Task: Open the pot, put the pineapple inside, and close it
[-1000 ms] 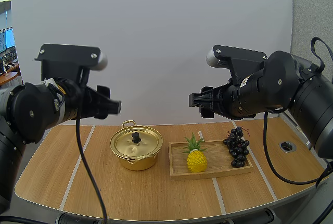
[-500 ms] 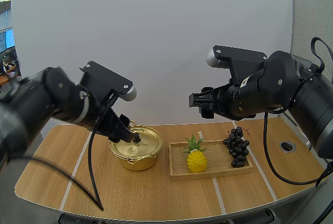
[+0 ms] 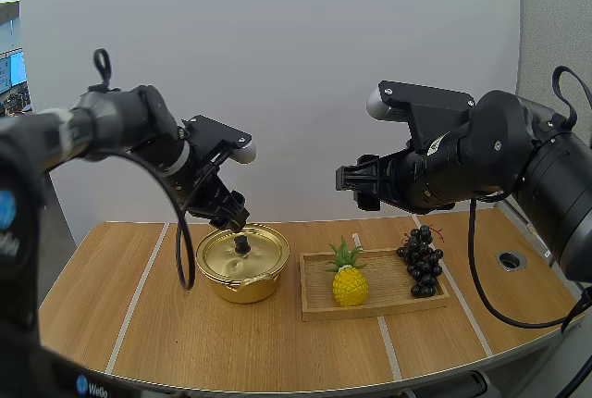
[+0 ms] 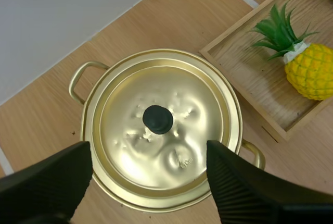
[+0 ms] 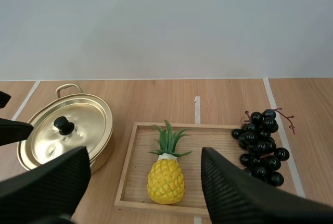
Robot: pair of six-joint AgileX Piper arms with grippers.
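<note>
The pot [image 3: 242,262] sits on the tabletop [image 3: 139,324] left of centre, just beside the left end of the wooden tray [image 3: 316,304]. Its lid [image 4: 161,130] is on, with the black knob [image 4: 158,119] at the middle. My left pincer [image 3: 235,220] hangs over it with the jaws spread wide, holding nothing. In the left wrist view the knob lies between the two fingers, a little far of their tips.

I take lifting the lid as the step in hand. To do it well I would bring the knob squarely between the pads, then come straight down. I would close only once the tips are below the knob's widest part. The knob is small and round, so an off-centre pinch would probably slip, or drag the light pot sideways. After that I'd lift vertically and park the lid on the bare wood to the left.

My right pincer [image 3: 344,180] waits high over the tray, jaws apart and empty.

The pineapple [image 3: 350,284] lies on its side on the tray's left half, long axis flat and green crown pointing to the back. The grapes [image 3: 421,261] lie at the tray's right end. With it lying so, a grip across the yellow body from the sides looks best to me.
</note>
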